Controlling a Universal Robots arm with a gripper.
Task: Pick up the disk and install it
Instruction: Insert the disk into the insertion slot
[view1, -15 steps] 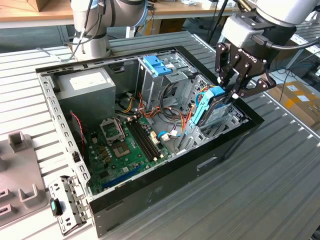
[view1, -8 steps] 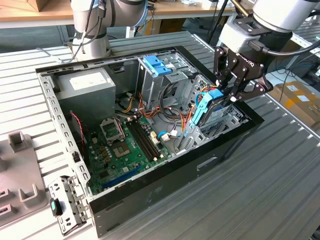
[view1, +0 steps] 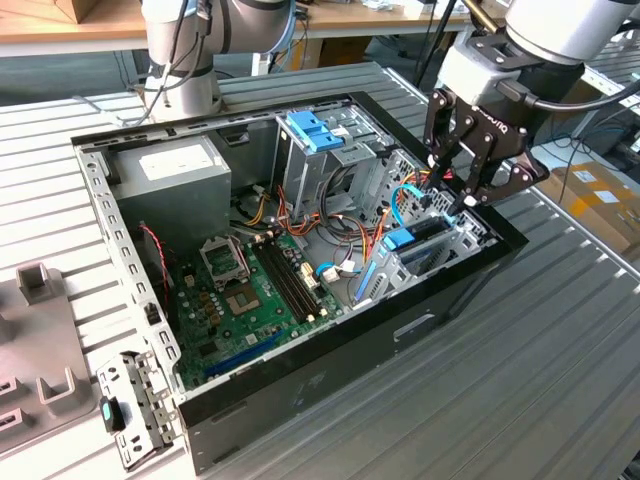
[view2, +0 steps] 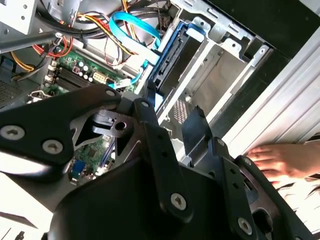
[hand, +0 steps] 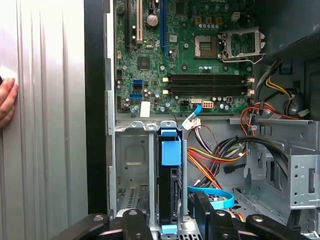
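Table (view1: 560, 340): slatted grey metal, carrying the open case
Case (view1: 330, 370): black, lying on its side with the panel off, so the inside faces up
Arm (view1: 560, 25): reaches in from the exterior view's upper right, over the end of the case on that side
Power supply (view1: 170, 175): grey box in the corner of the case at the exterior view's left rear
Motherboard (view1: 255, 300): green, flat on the case floor, between the power supply and the cage
Cage (hand: 132, 165): bare metal drive bay at the end of the case under the gripper, with an empty slot just beside the disk
Gripper (view1: 458, 195): black, pointing down just above the cage; in both wrist views its fingers (hand: 135, 222) stand apart, one on each side of the disk's top edge, with a gap showing on both sides, so it grips nothing
Disk (hand: 170, 185): on edge in a slot of the cage, its light-blue carrier tab at the end toward the motherboard; in the exterior view (view1: 405, 238) it sits just below the fingertips
Bracket (view1: 140, 405): loose metal part on the table, touching the case corner at the exterior view's lower left
Blue cable (hand: 215, 197): flat, curling through the wiring just beside the cage
Hand (view2: 280, 160): a person's, resting on the table outside the case wall
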